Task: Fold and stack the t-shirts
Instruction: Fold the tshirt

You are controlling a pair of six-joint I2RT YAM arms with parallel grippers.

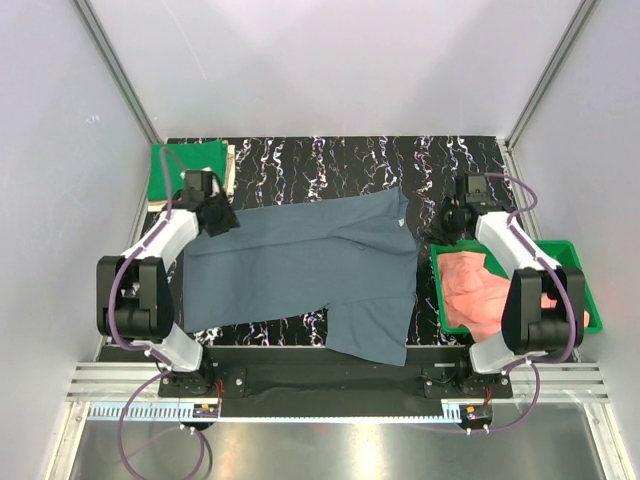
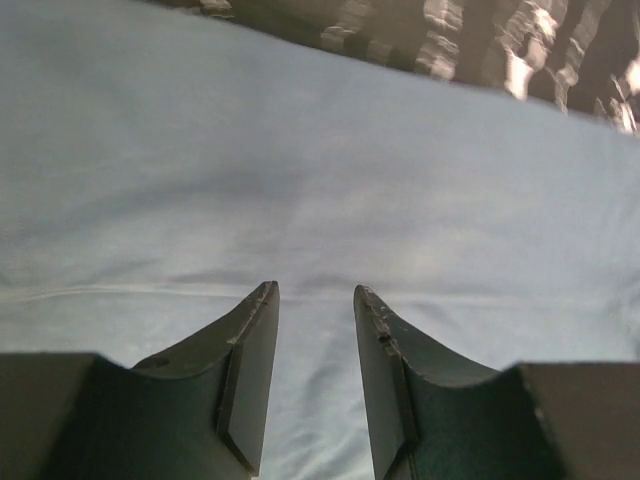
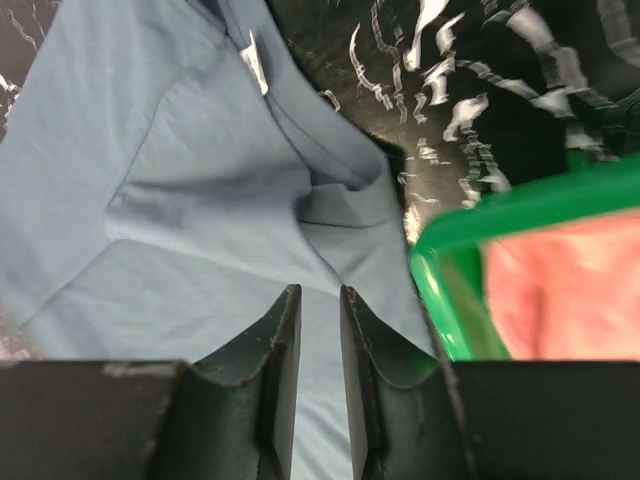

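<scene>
A slate blue-grey t-shirt (image 1: pixel 300 270) lies spread across the dark marbled table, one sleeve hanging toward the front edge. My left gripper (image 1: pixel 216 217) sits over its back left corner. In the left wrist view that gripper (image 2: pixel 315 290) is open, with flat cloth (image 2: pixel 320 180) beneath and nothing between its fingers. My right gripper (image 1: pixel 448 226) hovers just right of the collar end. Its jaws (image 3: pixel 320 290) stand narrowly open above a crease near the collar (image 3: pixel 300 150). Salmon-pink t-shirts (image 1: pixel 480 290) (image 3: pixel 570 290) lie in the tray. A folded green t-shirt (image 1: pixel 185 170) rests on a beige one (image 1: pixel 231 165) at the back left.
A rigid green tray (image 1: pixel 578 275) (image 3: pixel 500 210) stands at the right edge beside the right arm, close to the shirt's collar end. Grey walls enclose the table on three sides. Bare marbled tabletop (image 1: pixel 330 165) shows behind the spread shirt.
</scene>
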